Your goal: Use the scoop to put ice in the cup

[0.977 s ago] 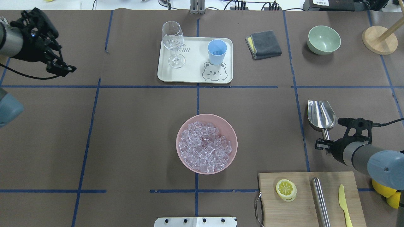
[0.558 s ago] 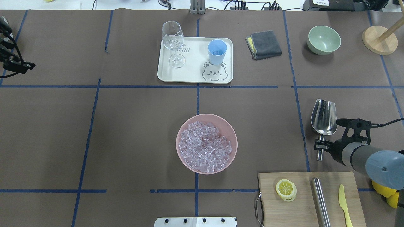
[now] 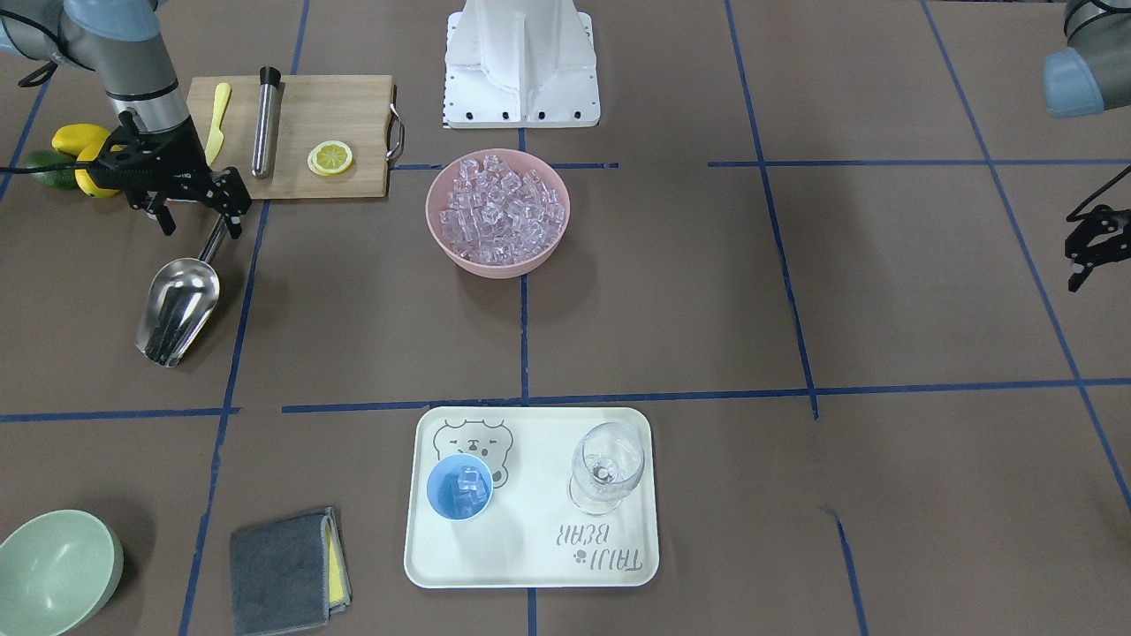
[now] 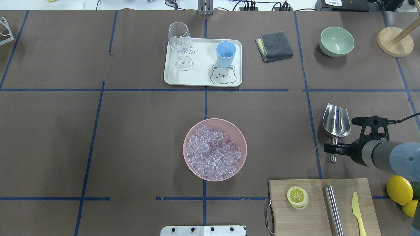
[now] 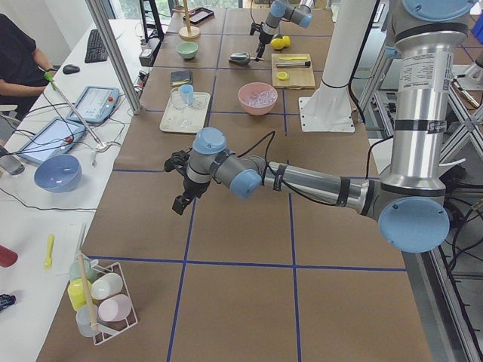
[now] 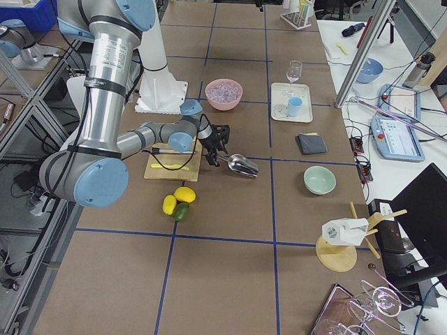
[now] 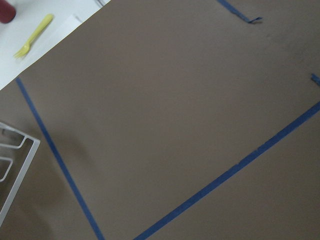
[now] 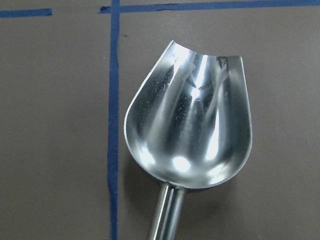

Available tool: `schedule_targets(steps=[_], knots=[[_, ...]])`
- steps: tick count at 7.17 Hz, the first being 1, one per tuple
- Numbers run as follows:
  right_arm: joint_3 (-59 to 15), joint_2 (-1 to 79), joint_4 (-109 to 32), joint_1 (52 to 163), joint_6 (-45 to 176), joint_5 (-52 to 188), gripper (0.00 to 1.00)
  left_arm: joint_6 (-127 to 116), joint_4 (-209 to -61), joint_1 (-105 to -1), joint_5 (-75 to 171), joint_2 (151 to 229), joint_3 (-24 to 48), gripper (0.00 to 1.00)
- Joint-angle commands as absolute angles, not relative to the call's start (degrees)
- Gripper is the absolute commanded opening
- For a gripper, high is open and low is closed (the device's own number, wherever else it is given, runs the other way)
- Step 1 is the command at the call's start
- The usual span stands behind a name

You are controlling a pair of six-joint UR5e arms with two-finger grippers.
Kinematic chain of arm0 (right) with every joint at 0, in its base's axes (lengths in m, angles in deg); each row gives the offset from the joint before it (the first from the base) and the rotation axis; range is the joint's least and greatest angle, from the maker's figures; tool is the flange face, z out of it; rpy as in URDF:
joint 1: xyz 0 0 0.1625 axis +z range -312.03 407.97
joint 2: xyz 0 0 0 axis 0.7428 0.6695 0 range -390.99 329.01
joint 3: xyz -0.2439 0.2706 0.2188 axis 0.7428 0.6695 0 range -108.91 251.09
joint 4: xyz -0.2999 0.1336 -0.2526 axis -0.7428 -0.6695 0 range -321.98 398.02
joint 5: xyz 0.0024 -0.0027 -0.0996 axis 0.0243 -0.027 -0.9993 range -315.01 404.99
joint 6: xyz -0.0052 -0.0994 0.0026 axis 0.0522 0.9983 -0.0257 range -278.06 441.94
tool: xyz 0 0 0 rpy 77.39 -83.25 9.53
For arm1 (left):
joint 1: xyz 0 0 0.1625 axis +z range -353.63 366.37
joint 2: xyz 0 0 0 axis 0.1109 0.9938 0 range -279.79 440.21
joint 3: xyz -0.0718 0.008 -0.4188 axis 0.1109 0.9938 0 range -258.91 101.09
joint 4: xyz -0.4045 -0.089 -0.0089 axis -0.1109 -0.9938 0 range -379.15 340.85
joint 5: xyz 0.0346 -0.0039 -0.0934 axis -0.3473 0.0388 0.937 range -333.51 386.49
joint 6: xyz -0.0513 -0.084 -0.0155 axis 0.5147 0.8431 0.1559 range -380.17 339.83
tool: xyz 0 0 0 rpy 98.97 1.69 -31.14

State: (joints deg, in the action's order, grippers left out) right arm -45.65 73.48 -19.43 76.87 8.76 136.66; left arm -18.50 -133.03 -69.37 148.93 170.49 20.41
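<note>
The steel scoop (image 4: 335, 122) lies empty on the table at the right, trough pointing away from the robot; the right wrist view shows its trough (image 8: 192, 135) bare. My right gripper (image 4: 334, 149) hovers over the rod handle, and in the front view its fingers stand apart on either side of it, open (image 3: 201, 228). The light-blue cup (image 4: 225, 52) stands on the white tray (image 4: 200, 77) with a few ice cubes inside (image 3: 461, 488). More ice (image 4: 211, 153) fills the pink bowl (image 4: 242, 137). My left gripper (image 3: 1073, 269) hangs open, holding nothing, far out at the table's left side.
A stemmed glass (image 4: 179, 41) shares the tray. A cutting board (image 4: 315, 209) with a lemon slice, a steel cylinder and a yellow knife lies just behind the right arm, with lemons (image 4: 399, 190) beside it. A grey cloth (image 4: 275, 46), a green bowl (image 4: 337, 41) and a wooden stand sit far right.
The left arm has swung left out of the overhead view. The scoop has settled straighter, its handle end now showing behind the right gripper, which barely moved.
</note>
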Motion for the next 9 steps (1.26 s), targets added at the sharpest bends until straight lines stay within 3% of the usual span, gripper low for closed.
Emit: schedule_targets(steps=[1,4,6,9], knots=[[-45.46,73.86,-19.89,92.71,21.42,154.16,1.00,-18.15,-127.73,-74.11,153.39,170.39,20.14,1.00],[-43.17,73.25,-34.34,117.77,52.32,171.52,1.00,-18.49,-112.81,-80.37,162.62,170.74,19.18,1.00],[-41.94,72.90,-45.41,127.64,68.67,177.16,1.00,-18.50,-109.52,-81.70,162.64,169.86,18.48,1.00],[-40.18,67.39,-61.08,133.92,86.58,177.53,1.00,-18.06,-121.75,-81.61,163.94,163.36,18.12,1.00]])
